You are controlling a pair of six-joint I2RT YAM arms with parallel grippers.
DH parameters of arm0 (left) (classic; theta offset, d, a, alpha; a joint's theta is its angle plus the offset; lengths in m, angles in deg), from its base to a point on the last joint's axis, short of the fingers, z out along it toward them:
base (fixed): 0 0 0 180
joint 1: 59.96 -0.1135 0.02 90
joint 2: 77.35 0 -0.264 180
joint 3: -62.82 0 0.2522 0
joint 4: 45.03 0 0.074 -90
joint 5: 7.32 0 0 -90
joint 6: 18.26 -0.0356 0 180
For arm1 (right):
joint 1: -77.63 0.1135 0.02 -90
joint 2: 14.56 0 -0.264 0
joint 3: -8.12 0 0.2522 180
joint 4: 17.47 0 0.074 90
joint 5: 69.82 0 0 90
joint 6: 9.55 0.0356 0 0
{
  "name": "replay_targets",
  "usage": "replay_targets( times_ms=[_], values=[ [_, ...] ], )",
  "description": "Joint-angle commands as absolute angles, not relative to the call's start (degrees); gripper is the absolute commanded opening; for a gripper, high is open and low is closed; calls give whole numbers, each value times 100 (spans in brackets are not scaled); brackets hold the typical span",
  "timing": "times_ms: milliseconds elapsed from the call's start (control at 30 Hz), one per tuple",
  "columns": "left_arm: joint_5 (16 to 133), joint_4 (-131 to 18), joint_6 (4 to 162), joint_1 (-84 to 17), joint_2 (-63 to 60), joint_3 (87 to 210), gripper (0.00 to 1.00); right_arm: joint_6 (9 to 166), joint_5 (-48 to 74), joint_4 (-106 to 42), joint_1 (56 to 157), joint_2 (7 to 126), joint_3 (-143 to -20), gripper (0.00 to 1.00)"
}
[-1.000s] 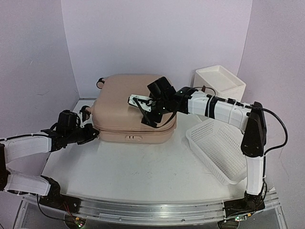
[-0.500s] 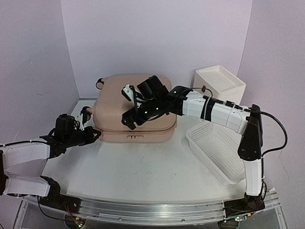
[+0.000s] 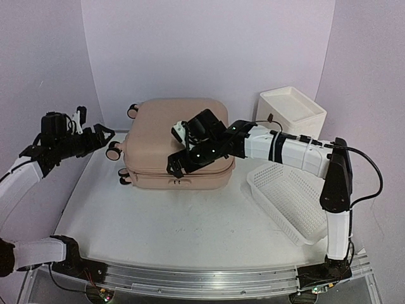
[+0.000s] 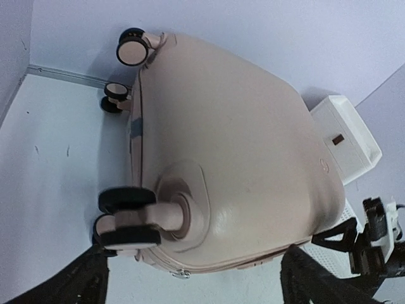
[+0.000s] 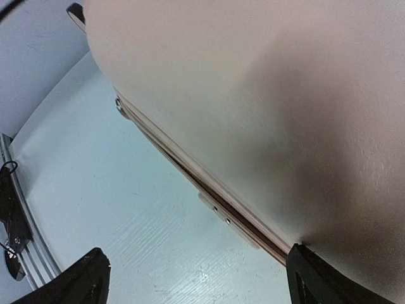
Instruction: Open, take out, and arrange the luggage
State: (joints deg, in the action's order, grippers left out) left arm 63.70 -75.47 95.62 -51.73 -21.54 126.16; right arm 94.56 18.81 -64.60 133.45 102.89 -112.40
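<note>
The closed suitcase (image 3: 158,136) lies flat on the table (image 3: 158,221), with a basket (image 3: 288,196) just right of it and a drawer unit (image 3: 292,107) at its right rear. The left gripper (image 3: 92,130) hangs left of it beside the wheels, fingers apart. The right gripper (image 3: 177,151) is over its front edge, fingers also apart.

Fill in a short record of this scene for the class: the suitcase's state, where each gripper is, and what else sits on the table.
Luggage: pale-pink hard-shell suitcase, closed, lying flat on white table
Left gripper: open, empty, raised to the left of the suitcase
Right gripper: open, empty, over the suitcase's near edge
Right of suitcase: white perforated plastic basket; white drawer unit behind it
</note>
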Motion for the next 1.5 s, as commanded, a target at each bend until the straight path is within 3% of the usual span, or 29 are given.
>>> replay_targets(
  times_ms=[0, 167, 433, 600, 800, 1167, 1467],
  values=[
    [6017, -8648, 8900, -5501, -1153, 13794, 99, 10093, 1654, -6507, 12894, 9702, -10772, 98],
    [5877, -8649, 8774, -5513, -599, 14189, 95, 10214, 1478, -6516, 12589, 9429, -10363, 98],
    [5450, -7092, 9365, -5424, -1922, 11838, 90, 10094, 1244, -6516, 12544, 9382, -10311, 98],
    [6976, -6363, 9311, -3821, -1852, 11198, 89, 10017, 1117, -6529, 12543, 9484, -10447, 98],
    [7962, -3786, 9131, -3304, -1306, 10178, 67, 9987, 1078, -6534, 12533, 9436, -10429, 98],
    [8211, -2951, 8613, -3289, -138, 10415, 51, 10015, 1079, -6538, 12535, 9264, -10289, 98],
    [8412, -2805, 8384, -3289, -65, 10418, 22, 10044, 1061, -6542, 12532, 9241, -10241, 98]
  ],
)
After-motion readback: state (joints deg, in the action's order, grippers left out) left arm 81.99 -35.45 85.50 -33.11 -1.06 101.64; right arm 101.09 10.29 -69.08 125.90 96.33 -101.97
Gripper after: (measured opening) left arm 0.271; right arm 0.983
